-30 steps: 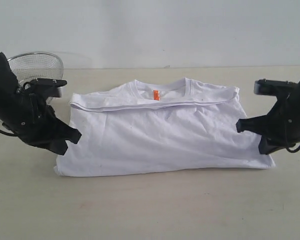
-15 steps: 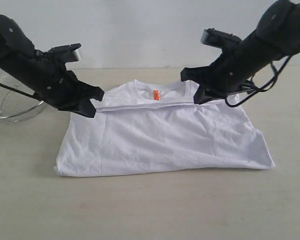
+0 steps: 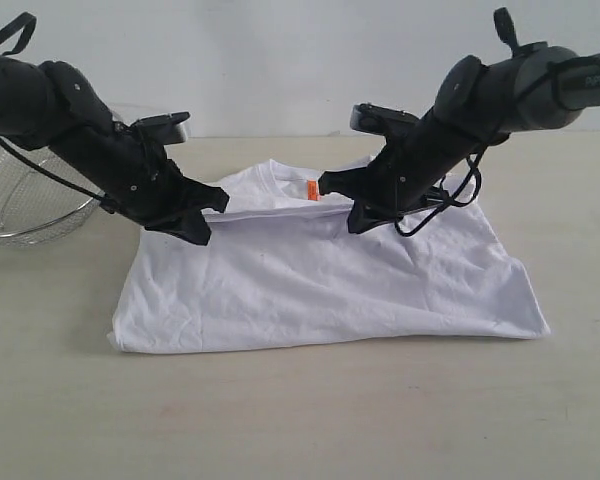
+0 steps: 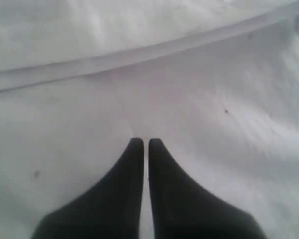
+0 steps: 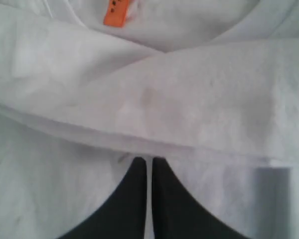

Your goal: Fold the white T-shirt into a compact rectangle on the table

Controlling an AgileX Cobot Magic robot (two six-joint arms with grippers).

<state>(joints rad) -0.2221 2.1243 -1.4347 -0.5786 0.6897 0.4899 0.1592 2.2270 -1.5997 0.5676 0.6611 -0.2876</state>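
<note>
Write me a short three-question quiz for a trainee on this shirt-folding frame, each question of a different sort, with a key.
1. True or false: over the white short-sleeved cotton T-shirt, the left arm's jaws and the right arm's jaws are both spread wide open.
2. Choose one. The small orange neck tag is: A) showing at the collar, close to the right arm's jaws; B) hidden under a fold; C) clamped by the left arm's jaws.
3. Fill in: the silver wire-mesh basket stands at the ___ edge of the exterior view.
Key: 1 false, both are shut; 2 A; 3 left.
</note>
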